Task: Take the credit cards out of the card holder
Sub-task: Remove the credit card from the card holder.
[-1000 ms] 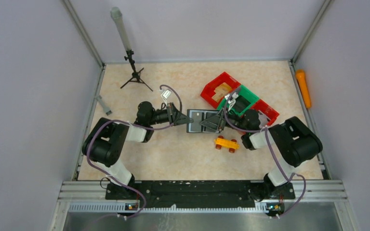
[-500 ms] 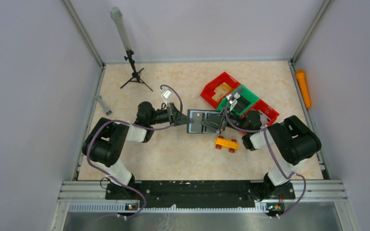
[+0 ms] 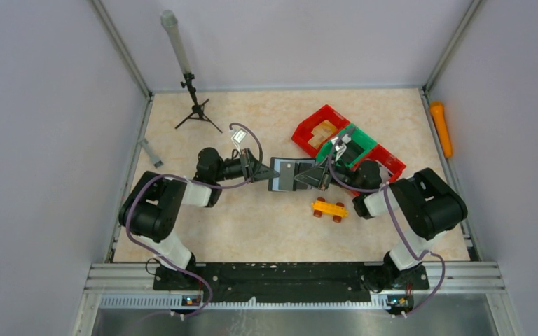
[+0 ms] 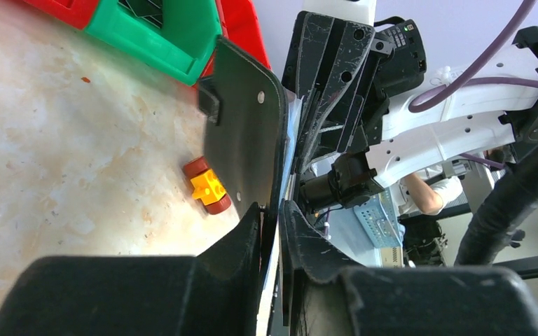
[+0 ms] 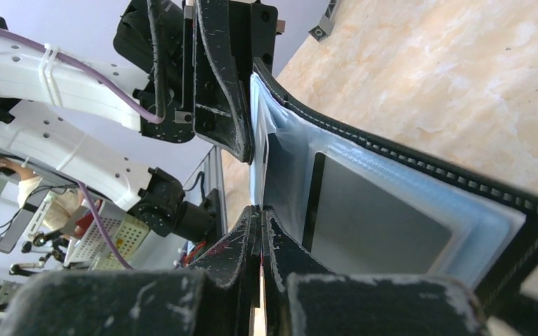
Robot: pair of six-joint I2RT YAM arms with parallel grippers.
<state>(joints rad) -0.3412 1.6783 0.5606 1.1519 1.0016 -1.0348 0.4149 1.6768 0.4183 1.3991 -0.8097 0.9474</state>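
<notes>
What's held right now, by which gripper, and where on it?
The card holder: right gripper pinches the edge of its clear sleeve; left gripper straddles the opposite edge, jaws slightly apart, grip unclear.

Your beige, marble-patterned table [image 3: 266,224] carries a black tripod [image 3: 196,112] at far left, a red tray [image 3: 320,124] touching a green bin [image 3: 361,145] at far right, and a yellow-orange toy brick car [image 3: 329,208] near the middle.

From above, the right end effector [image 3: 301,178] covers the right end of the card holder [image 3: 283,176], and anything pinched there is too small to tell. In the left wrist view the card holder hides part of the toy car [image 4: 207,189]; the top edge crops the green bin [image 4: 161,31].
</notes>
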